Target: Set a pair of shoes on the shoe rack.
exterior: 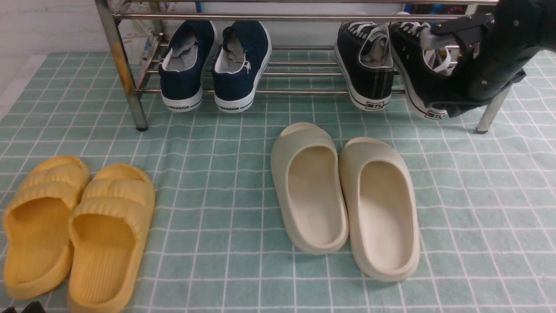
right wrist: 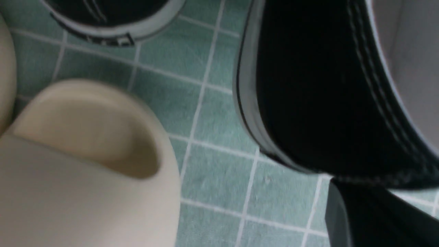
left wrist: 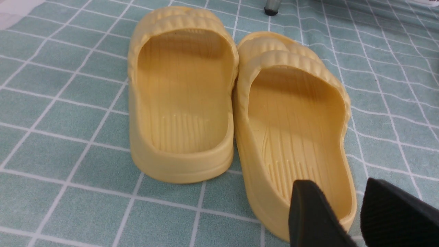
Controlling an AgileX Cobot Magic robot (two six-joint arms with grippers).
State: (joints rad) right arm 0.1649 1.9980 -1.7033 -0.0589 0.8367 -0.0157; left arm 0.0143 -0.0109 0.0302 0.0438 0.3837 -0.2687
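at one o'clock the black sneakers (exterior: 367, 65) sit toes-in on the chrome shoe rack (exterior: 121, 74) – our right gripper (exterior: 456, 100) at the second sneaker (exterior: 417, 82)'s heel, likely to seat it, grip we cannot tell; left gripper (left wrist: 343, 199) spread, idle over yellow slides (left wrist: 185, 103).

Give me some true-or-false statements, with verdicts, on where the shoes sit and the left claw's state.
1. The navy WARRIOR sneakers stand on the shoe rack. True.
2. The yellow slides are on the rack. False: they lie on the checked cloth.
3. The left claw is open. True.
4. The cream slides lie left of the yellow slides. False: to their right.
5. The black canvas sneakers are at the rack's right end. True.
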